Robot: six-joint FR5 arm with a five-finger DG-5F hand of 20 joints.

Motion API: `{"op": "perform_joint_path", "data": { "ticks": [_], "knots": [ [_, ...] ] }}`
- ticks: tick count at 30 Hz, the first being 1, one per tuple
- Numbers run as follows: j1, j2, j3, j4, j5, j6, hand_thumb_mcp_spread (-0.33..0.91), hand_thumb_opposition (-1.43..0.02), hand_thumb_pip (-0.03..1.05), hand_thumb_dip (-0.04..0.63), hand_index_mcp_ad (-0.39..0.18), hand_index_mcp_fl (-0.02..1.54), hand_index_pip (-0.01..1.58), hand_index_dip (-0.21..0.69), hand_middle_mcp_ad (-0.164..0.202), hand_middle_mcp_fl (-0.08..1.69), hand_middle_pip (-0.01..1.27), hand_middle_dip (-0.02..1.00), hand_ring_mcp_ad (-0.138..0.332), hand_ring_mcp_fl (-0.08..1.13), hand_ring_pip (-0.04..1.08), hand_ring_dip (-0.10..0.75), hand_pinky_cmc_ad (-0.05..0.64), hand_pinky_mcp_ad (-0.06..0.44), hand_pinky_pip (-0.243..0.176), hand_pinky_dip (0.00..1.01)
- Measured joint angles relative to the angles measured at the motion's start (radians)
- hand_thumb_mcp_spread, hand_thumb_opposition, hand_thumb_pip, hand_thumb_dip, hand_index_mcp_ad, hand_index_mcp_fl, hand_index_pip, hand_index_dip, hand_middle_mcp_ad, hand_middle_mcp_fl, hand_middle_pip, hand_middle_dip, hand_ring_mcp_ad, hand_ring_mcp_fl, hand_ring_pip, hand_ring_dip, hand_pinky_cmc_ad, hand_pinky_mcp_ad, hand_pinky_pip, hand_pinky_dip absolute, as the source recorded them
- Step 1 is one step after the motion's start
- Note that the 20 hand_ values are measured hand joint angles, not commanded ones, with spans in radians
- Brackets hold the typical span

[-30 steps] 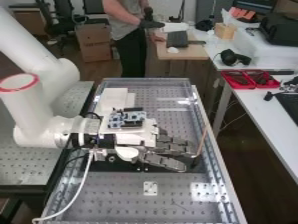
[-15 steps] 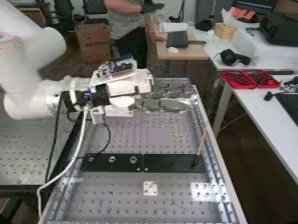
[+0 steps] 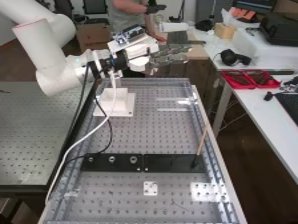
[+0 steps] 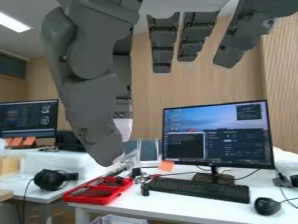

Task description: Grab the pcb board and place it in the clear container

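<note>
Evidently, the high view showed the hand (image 3: 169, 58) lifted off the perforated metal desk (image 3: 166, 135) toward twelve o'clock, so grabbing still lay ahead (the circuit board (image 3: 130, 34) atop its wrist seemed rig hardware). The wrist view had the hand straight, spread, empty; below the smooth white desk (image 4: 163, 209) sat a translucent bin (image 4: 120, 220), perhaps the container.

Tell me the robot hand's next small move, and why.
Probably tilt the robot hand downward, toward the perforated bench. It is raised over the bench's far end, fingers straight and holding nothing, and the wrist view faces the monitor and keyboard, so tilting would likely aim it at the work surface.
</note>
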Motion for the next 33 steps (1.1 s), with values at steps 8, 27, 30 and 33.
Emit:
{"op": "perform_joint_path", "data": {
  "ticks": [8,27,30,33],
  "knots": [
    [0.061,-0.074,0.027,-0.016,0.094,-0.007,0.71,-0.88,0.42,0.234,-0.211,0.59,1.35,0.162,0.080,0.10,0.15,0.16,0.079,0.02,0.09,0.037,0.316,0.197,-0.059,0.18],
    [0.143,-0.166,0.082,-0.099,0.232,-0.008,0.71,-0.89,0.42,0.234,-0.211,0.60,1.33,0.168,0.084,0.10,0.15,0.16,0.080,0.01,0.09,0.037,0.316,0.197,-0.059,0.18],
    [0.151,-0.175,0.096,-0.110,0.230,-0.004,0.71,-0.89,0.42,0.234,-0.211,0.60,1.33,0.168,0.084,0.10,0.15,0.16,0.080,0.01,0.09,0.037,0.316,0.197,-0.059,0.18],
    [0.159,-0.185,0.108,-0.119,0.231,0.003,0.71,-0.89,0.42,0.234,-0.211,0.60,1.33,0.168,0.084,0.10,0.15,0.16,0.080,0.01,0.09,0.037,0.316,0.197,-0.059,0.18]
  ]
}}
